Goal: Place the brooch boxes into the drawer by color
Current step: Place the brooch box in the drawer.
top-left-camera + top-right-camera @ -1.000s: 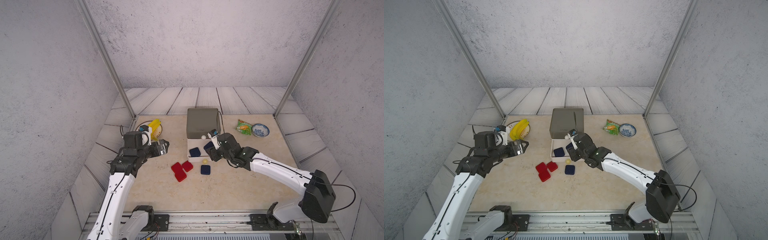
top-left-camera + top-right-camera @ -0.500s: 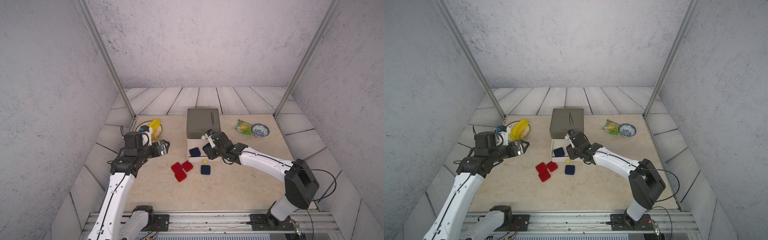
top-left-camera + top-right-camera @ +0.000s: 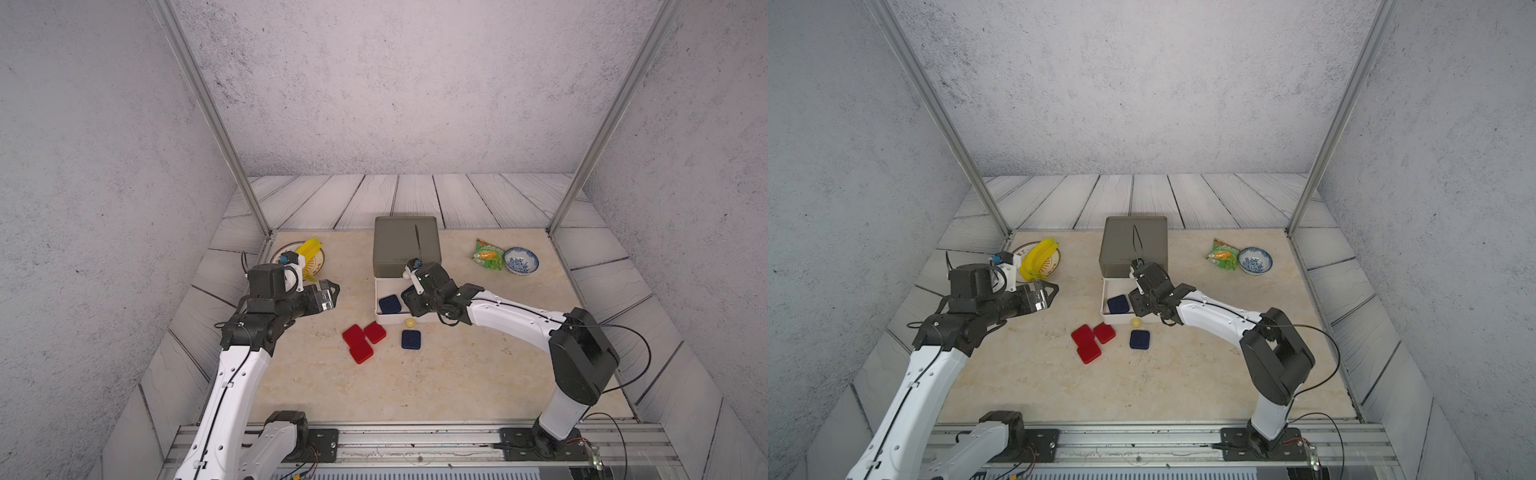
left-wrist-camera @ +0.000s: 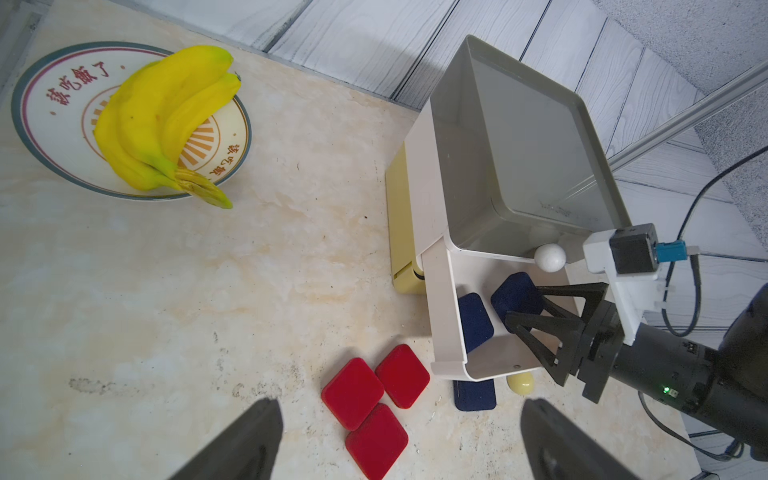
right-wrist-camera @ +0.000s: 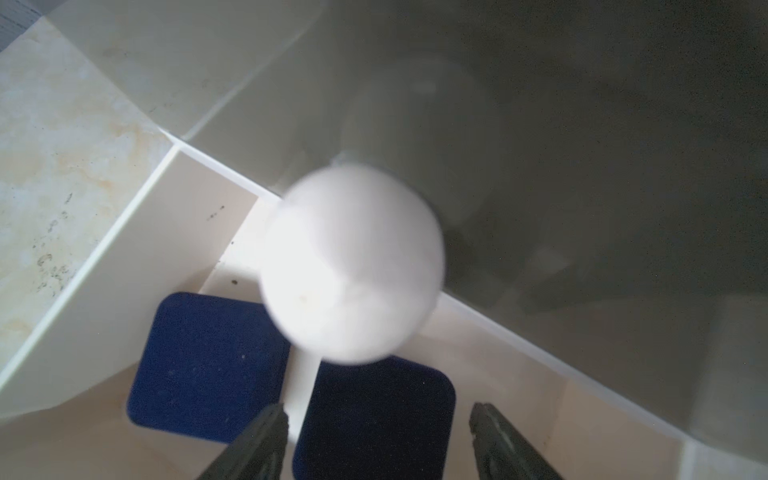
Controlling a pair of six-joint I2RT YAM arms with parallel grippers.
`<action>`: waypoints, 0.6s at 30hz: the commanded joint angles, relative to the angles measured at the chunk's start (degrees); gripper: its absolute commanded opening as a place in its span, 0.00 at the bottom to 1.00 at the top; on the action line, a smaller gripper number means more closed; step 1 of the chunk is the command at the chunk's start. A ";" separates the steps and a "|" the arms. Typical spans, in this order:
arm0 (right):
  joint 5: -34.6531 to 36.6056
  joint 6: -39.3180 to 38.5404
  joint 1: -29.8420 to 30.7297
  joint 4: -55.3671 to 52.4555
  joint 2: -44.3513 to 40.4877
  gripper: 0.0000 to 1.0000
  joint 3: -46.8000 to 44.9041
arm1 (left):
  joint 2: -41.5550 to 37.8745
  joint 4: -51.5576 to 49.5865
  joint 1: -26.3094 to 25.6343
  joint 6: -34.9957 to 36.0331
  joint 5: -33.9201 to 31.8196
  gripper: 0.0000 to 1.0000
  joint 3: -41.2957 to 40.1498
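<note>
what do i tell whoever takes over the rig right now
Left gripper: open, empty, hovering above the table, left of the drawer cabinet.
Right gripper: shut on a tilted navy box, down inside the pulled-out white tier.
Done: one flat navy box lies in that tier.
Left: release the held one. The last navy box and three red boxes lie on the table in front of the cabinet. No black boxes in view.
</note>
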 commanded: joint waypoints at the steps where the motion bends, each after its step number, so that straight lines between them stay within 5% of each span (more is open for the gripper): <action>1: 1.81 0.27 -0.04 0.18 0.58 0.65 1.89 | -0.87 0.18 0.41 0.19 -0.33 0.96 -0.37; 18: -0.47 -1.99 0.26 0.54 -7.60 0.75 -1.70 | -1.09 -1.91 0.39 0.81 -0.90 0.96 1.72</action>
